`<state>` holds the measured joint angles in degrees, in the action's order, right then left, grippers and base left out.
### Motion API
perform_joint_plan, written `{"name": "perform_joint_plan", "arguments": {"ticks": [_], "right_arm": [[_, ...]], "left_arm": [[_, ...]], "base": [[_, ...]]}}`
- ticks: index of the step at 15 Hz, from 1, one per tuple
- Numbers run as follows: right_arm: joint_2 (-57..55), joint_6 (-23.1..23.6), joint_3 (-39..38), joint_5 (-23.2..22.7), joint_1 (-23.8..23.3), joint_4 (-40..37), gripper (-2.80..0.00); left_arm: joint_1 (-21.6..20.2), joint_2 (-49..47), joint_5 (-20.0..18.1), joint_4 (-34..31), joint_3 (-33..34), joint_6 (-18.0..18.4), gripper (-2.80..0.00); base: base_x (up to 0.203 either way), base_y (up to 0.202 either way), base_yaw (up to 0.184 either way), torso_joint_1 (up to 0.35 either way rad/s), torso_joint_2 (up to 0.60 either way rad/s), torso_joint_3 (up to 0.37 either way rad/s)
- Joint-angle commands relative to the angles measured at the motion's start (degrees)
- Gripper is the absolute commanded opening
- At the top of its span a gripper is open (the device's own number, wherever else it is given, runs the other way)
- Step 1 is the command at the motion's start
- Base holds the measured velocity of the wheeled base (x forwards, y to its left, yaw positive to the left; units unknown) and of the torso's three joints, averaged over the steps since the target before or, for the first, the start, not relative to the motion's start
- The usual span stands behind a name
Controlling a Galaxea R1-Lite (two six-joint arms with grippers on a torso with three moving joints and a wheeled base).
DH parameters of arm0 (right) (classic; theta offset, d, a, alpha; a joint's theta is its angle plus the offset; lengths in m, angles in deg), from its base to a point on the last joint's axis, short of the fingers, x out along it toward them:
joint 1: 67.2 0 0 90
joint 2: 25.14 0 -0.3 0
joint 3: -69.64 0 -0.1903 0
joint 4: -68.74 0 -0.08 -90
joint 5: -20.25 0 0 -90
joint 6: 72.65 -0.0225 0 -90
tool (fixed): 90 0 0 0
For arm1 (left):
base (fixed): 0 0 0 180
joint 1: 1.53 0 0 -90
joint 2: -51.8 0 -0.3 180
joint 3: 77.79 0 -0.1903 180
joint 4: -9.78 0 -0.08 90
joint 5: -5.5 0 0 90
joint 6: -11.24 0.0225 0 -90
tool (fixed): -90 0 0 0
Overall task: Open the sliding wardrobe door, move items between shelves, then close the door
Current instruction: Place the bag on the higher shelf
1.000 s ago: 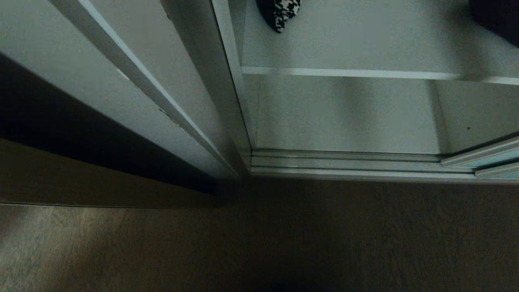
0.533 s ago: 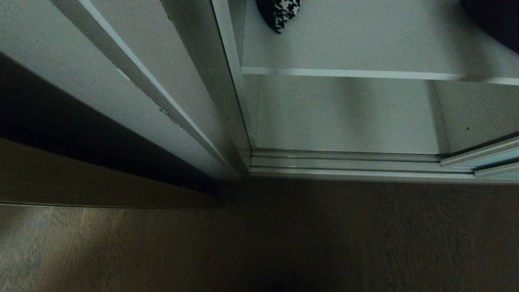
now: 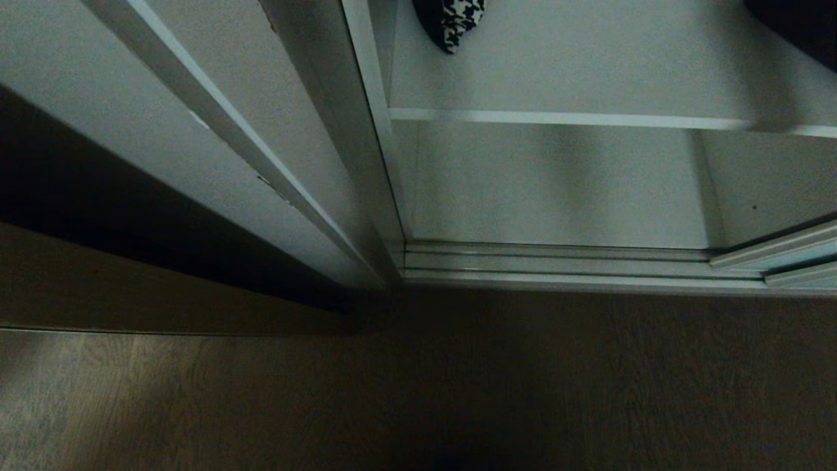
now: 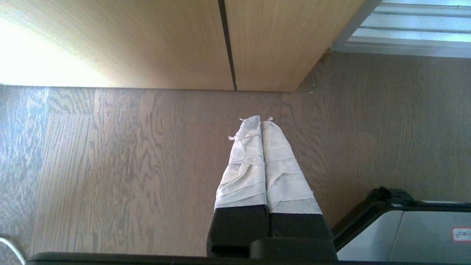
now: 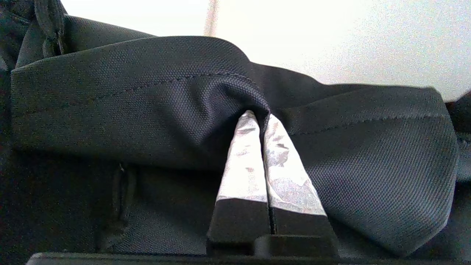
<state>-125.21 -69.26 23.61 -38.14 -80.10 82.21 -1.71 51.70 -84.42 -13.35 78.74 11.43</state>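
My right gripper (image 5: 259, 117) is shut on a fold of the black fabric bag (image 5: 147, 95), which fills the right wrist view. In the head view only a dark corner of the bag (image 3: 801, 26) shows, over the right end of the white shelf (image 3: 562, 118). The houndstooth cloth piece (image 3: 451, 23) lies at the back left of that shelf. The sliding wardrobe door (image 3: 791, 252) is slid aside, and only its lower corner shows at the right on the floor track (image 3: 556, 265). My left gripper (image 4: 260, 121) hangs shut and empty over the wooden floor.
A white side panel (image 3: 196, 131) leans across the left of the head view. The compartment under the shelf (image 3: 556, 190) holds nothing. Light wood cabinet fronts (image 4: 147, 44) stand beyond the left gripper, and the robot's base (image 4: 404, 228) sits beside it.
The dark shape of the bag at the upper right edge has shifted slightly leftward along the shelf. The cloth piece, the door and the left arm have stayed still.
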Motion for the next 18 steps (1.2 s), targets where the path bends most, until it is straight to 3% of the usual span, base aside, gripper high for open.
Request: {"name": "perform_joint_plan", "arguments": {"ticks": [1,2,3,12,15,16,17,18], "right_arm": [[-3.45,0.65,-0.12,2.76,-0.11,4.47,-2.8],[-3.63,0.82,-0.05,4.12,-0.11,5.15,-2.8],[-3.88,0.83,0.28,4.62,-0.11,5.41,0.0],[5.11,-0.17,-1.0,5.47,0.94,5.92,0.0],[13.63,0.66,-10.58,3.89,3.12,4.38,0.0],[16.61,1.18,-15.59,2.49,3.81,2.85,-1.75],[19.59,1.97,-21.12,0.93,4.65,0.84,-2.8],[22.25,2.85,-26.43,-0.58,5.64,-1.18,-2.8]], "left_arm": [[-0.08,-0.08,0.01,0.02,0.01,-0.02,-2.8],[-0.08,-0.08,0.01,0.02,0.01,-0.02,-2.8],[-0.07,-0.08,0.01,0.02,0.01,-0.02,-2.8],[0.01,-0.08,0.01,0.02,0.01,-0.02,-2.8],[0.01,-0.08,0.01,0.02,0.01,-0.02,-2.8],[-0.01,-0.08,0.01,0.02,0.01,-0.02,-2.8],[0.01,-0.08,0.01,0.02,0.01,-0.02,-2.8],[-0.07,-0.08,0.01,0.02,-0.02,-0.02,-2.8]], "base": [[0.0,0.0,0.0,0.0,0.0,0.0],[0.0,0.0,0.0,0.0,0.0,0.0],[0.0,0.0,0.0,0.0,0.0,0.0],[0.0,0.0,0.0,0.0,0.0,0.0],[0.0,0.0,0.0,0.0,0.0,0.0],[0.0,0.0,0.0,0.0,0.0,0.0],[0.0,0.0,0.0,0.0,0.0,0.0],[0.0,0.0,0.0,0.0,0.0,0.0]]}}
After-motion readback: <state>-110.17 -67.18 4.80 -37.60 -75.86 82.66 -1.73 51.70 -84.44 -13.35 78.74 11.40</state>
